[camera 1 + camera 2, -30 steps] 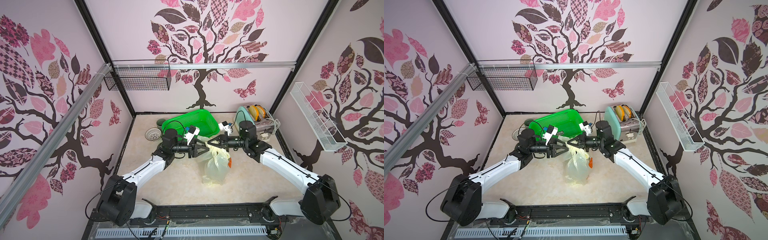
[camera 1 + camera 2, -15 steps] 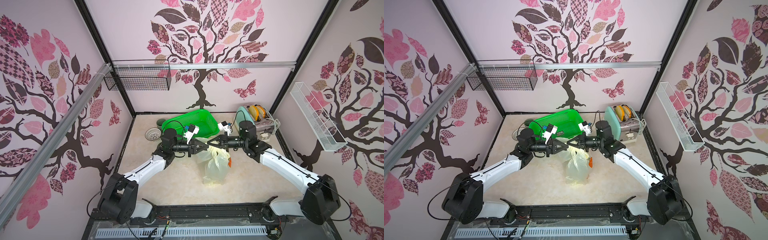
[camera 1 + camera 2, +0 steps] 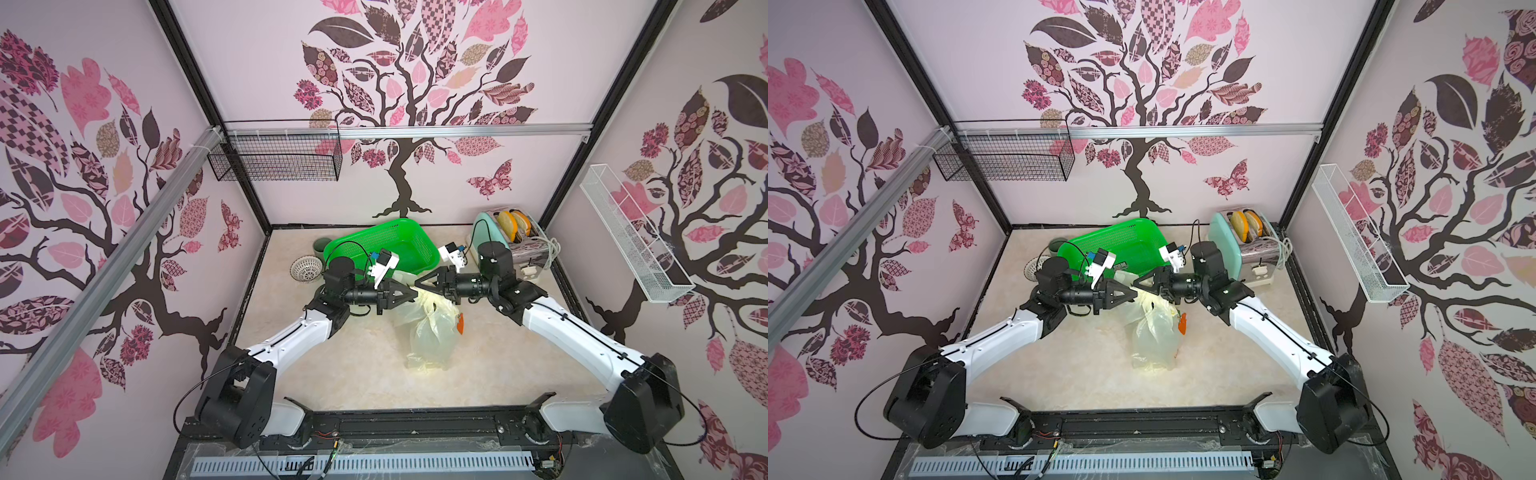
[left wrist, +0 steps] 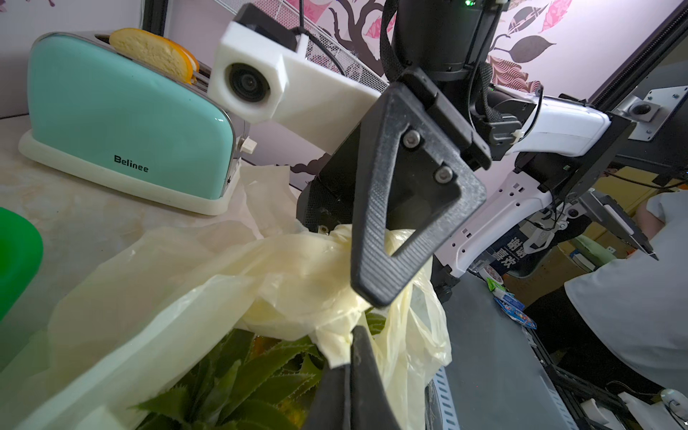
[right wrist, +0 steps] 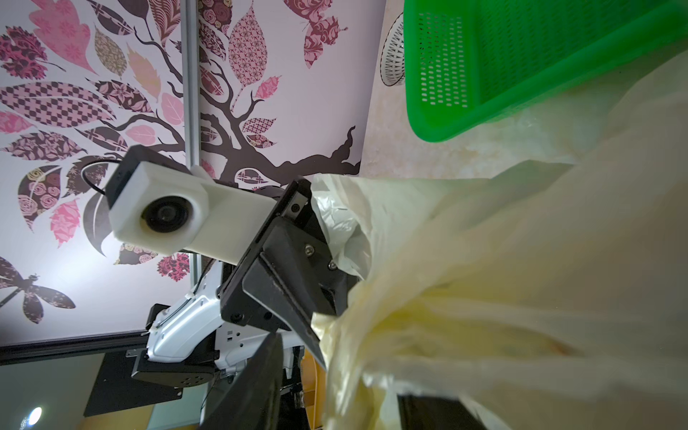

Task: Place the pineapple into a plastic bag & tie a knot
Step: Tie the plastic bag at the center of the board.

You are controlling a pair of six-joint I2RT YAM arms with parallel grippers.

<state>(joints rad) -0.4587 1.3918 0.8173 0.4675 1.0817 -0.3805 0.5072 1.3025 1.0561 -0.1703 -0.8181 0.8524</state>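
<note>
Moved since earlier: my left claw (image 3: 414, 296), spread a second ago, is now pinched together, and my right claw (image 3: 417, 284), closed then, has sprung apart. Both arms and the bag sit much as they did.
Left claw: it is clamped on a twisted fold of the plastic bag (image 3: 428, 332) near its mouth. I judge I hold it there so the neck stays gathered while my other side lets go.
Right claw: the jaws stand apart with loose film draped between and over them, touching but not pinched. Its tip nearly meets my left tip above the bag's neck.
Pineapple: the pineapple (image 4: 238, 376) is inside the bag. Its spiky green leaves show at the mouth in the left wrist view.
Bag: the body slumps on the worktop (image 3: 519, 365) between my arms, with the neck lifted toward the claws. I can make out no finished knot.
Step in hand: by my reading this is a hand-over or regrip for the tying, with the fruit already bagged.
Around: a green basket (image 3: 386, 249) lies just behind the claws. A teal toaster (image 3: 484, 226) holding bread slices (image 3: 513, 224) stands at the right rear. A white strainer (image 3: 306, 268) and a dark cup (image 3: 322, 245) sit beside the basket's left end.
In the way: film lying over my right claw could snag when I pull it clear. The basket rim close behind leaves little room to draw the handles back. The leaves at the mouth may catch the film.
</note>
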